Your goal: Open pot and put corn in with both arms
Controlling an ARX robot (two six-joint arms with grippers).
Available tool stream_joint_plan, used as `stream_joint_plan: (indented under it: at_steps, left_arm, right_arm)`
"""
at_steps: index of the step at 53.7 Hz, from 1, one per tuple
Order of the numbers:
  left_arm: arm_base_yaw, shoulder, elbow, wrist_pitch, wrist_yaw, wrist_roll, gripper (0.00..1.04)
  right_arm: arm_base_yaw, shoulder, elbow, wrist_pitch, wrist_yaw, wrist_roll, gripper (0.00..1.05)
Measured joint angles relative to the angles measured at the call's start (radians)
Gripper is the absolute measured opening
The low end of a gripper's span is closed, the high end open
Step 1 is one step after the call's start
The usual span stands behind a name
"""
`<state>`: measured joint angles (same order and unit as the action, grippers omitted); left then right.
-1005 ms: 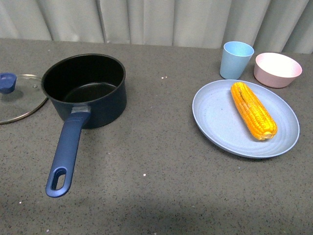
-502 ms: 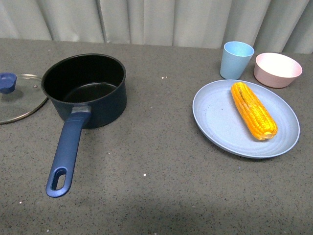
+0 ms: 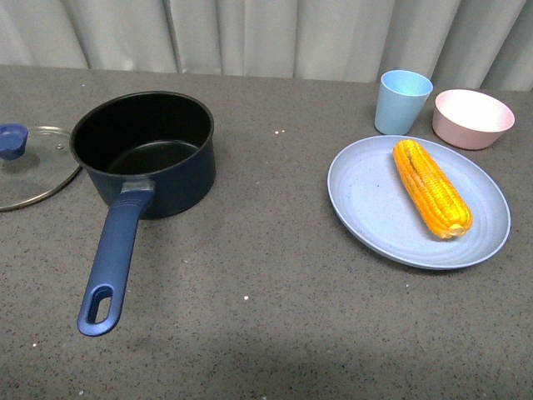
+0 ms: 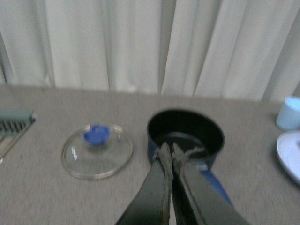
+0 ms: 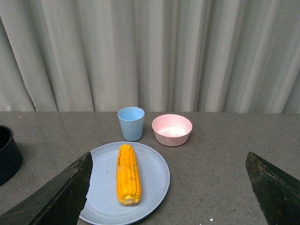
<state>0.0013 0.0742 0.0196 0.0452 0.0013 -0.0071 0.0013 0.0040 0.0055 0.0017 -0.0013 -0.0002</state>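
Note:
The dark navy pot (image 3: 146,154) stands open and empty at the left, its long blue handle (image 3: 112,258) pointing toward me. Its glass lid (image 3: 29,167) with a blue knob lies flat on the table to the pot's left. The corn (image 3: 431,187) lies on a light blue plate (image 3: 366,200) at the right. Neither arm shows in the front view. My left gripper (image 4: 168,154) is shut and empty, held back from the pot (image 4: 185,133). My right gripper (image 5: 168,192) is wide open and empty, back from the corn (image 5: 128,173).
A light blue cup (image 3: 402,102) and a pink bowl (image 3: 471,118) stand behind the plate. A grey curtain hangs along the table's far edge. A grey rack (image 4: 14,124) shows at the edge of the left wrist view, beyond the lid (image 4: 97,151).

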Motion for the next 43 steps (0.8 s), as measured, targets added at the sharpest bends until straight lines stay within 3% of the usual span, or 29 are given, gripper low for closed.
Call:
stream_joint_plan:
  at_steps: [21,23,27,29,34,43]
  left_arm:
    - [0.000,-0.069,0.000,-0.043,-0.002,0.000,0.04]
    - [0.000,-0.069,0.000,-0.043,-0.002,-0.001,0.04]
    - [0.000,-0.069,0.000,-0.043,-0.003,0.000,0.16]
    - [-0.001,-0.069,0.000,-0.044,-0.002,0.000,0.21]
    - [-0.001,-0.070,0.000,-0.044,-0.002,0.000,0.36]
    - [-0.001,-0.070,0.000,-0.044,-0.002,0.000,0.63]
  right_arm:
    - [0.000,0.000,0.000,0.000,0.000,0.000,0.96]
    - [0.015,0.011,0.004,-0.016,0.040,-0.008,0.96]
    - [0.064,0.122,0.040,-0.048,0.296,-0.027,0.96]
    - [0.056,0.194,0.052,-0.019,0.338,-0.031,0.96]
    - [0.000,0.396,0.095,0.092,0.293,-0.036,0.96]
    - [-0.058,0.774,0.235,0.231,0.113,-0.062,0.96]
